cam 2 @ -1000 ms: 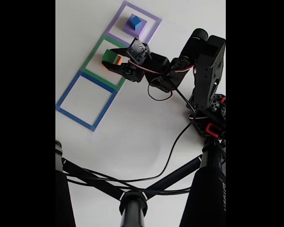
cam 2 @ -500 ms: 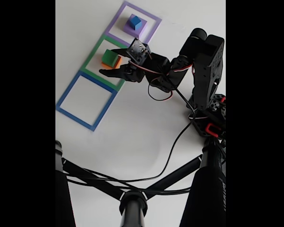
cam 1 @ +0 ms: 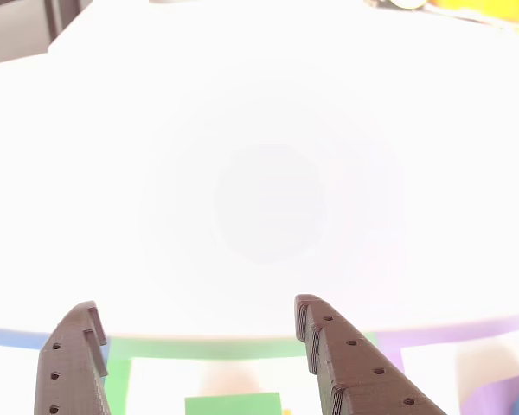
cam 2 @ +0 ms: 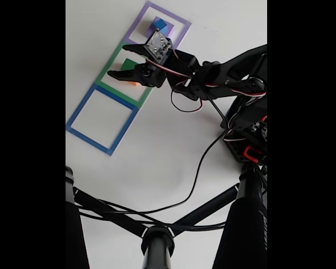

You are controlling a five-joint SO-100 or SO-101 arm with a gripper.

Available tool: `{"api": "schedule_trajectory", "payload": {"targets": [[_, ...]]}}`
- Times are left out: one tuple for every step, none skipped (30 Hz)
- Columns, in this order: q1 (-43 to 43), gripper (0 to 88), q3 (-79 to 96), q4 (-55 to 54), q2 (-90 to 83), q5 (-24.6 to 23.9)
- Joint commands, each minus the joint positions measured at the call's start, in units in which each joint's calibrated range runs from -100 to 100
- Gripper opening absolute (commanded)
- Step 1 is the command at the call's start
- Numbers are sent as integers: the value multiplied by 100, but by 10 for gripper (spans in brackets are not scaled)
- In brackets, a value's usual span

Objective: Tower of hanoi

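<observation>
Gripper spread wide, holding nothing, above flat-topped matte green block on orange-yellow block.

The gripper fingers appear to be brown printed plastic, with fine layer lines, a matt finish and small holes along the edges. The green block has a plain matt face. The table is smooth, white and matt, like paper or laminate. The arm body is black plastic with a slight sheen.
</observation>
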Motion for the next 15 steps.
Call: {"api": "schedule_trajectory", "payload": {"targets": [[57,149,-572,1970,-1416,79],[57,117,-690,2407,-1642,79],[57,80,-809,2771,-1828,79],[48,31,-909,3079,-1989,79],[48,2,-1000,3322,-2118,79],[77,1,-1127,3686,-2272,79],[86,1,-1272,4035,-2385,79],[105,1,-1436,4415,-2498,79],[125,0,-1600,4755,-2595,79],[153,0,-1809,5192,-2708,79],[172,0,-2063,5654,-2789,79],[192,0,-2345,6148,-2869,79],[220,0,-2690,6715,-2950,79],[230,0,-3036,7257,-3015,79],[240,0,-3463,7889,-3055,79]]}}
